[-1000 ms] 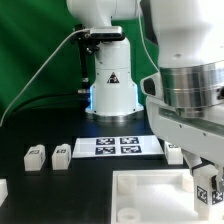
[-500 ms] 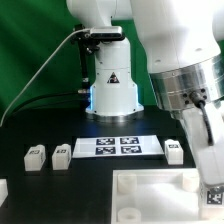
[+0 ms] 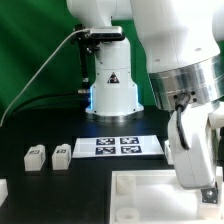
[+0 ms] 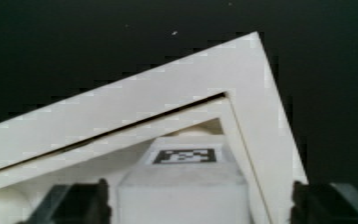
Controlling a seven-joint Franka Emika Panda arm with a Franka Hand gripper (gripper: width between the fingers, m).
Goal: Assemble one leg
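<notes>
Wrist view shows my fingers (image 4: 78, 203) apart over the tray (image 4: 158, 110) corner; the leg (image 4: 186, 156) may jam if misaligned.

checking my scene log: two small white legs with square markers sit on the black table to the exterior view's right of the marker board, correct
No. The two small white stubby legs with black-and-white square markers sit to the exterior view's left of the thin flat white marker board, not its right. The exterior view shows them on the black table there.
</notes>
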